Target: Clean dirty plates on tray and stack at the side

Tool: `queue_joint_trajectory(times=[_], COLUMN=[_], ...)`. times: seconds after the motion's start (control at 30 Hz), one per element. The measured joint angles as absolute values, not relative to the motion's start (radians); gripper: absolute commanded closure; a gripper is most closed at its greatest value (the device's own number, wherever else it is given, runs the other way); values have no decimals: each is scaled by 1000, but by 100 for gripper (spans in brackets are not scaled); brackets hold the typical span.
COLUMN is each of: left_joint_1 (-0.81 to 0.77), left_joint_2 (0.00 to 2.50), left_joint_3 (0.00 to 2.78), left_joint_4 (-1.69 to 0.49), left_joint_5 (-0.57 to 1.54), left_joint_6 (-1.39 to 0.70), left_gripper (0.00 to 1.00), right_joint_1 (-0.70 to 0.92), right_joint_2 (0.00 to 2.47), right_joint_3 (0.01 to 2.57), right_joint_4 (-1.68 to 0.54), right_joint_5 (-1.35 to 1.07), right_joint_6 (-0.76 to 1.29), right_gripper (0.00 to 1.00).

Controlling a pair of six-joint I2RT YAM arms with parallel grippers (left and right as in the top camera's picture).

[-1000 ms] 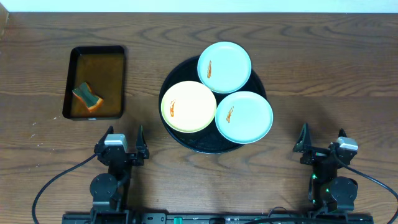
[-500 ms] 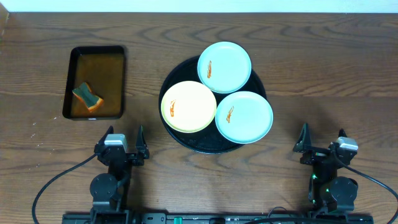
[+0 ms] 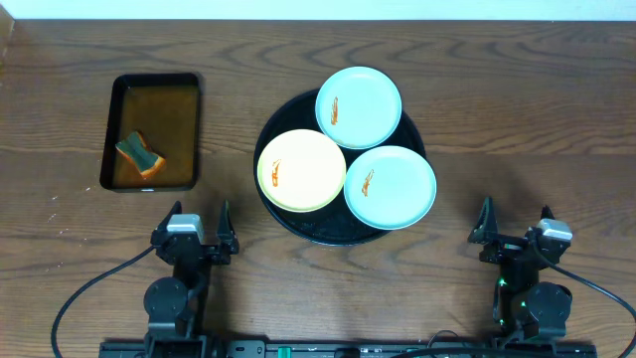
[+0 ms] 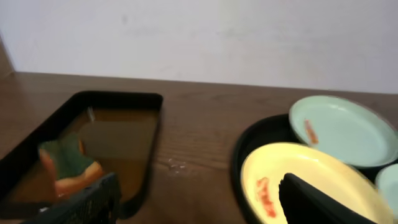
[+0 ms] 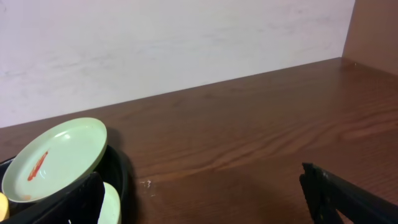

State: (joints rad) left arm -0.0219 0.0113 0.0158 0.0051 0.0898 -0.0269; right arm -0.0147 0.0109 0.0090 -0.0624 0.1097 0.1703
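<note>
Only the left gripper (image 3: 199, 217) is moving; it and the right gripper (image 3: 515, 217) are staying open, empty. Three plates (image 3: 358, 107) are sitting on the tray (image 3: 318, 235). A wooden worktop (image 3: 517, 99) is meeting a white wall (image 4: 249, 37).

Left wrist view's bottom edge cuts off the yellow plate (image 4: 298, 158).

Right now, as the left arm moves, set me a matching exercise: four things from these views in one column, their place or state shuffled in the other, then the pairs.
Column one
1. yellow plate
2. sponge
3. round tray
4. left tool

Column two
A. open, holding nothing
B. lying in brown liquid in the rectangular tray
C. on the round tray's left side
D. glossy black, low rim

Pairs: 1-C, 2-B, 3-D, 4-A
</note>
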Motion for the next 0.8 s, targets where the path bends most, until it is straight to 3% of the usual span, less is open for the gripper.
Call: queue_joint_trajectory(times=[0.3,0.47,0.53,0.63,0.8], left_joint_1=[-23,-23,-20,2,65], left_joint_2=[11,11,10,25,216], left_joint_3=[6,15,41,140,502], left_joint_4=[186,637,687,513,-177], left_joint_5=[612,713,730,743,754], left_joint_6=[-669,-856,-868,-843,-630], left_gripper=[18,18,18,18,18], right_joint_1=[-15,-15,-15,-15,-15], right_joint_2=[11,11,11,11,11], right_joint_3=[9,9,9,9,9], right_joint_4=[-62,-62,-62,-62,-62], right_joint_5=[109,110,110,110,110], right_joint_6=[171,171,171,170,171], right_gripper=[1,1,1,1,1])
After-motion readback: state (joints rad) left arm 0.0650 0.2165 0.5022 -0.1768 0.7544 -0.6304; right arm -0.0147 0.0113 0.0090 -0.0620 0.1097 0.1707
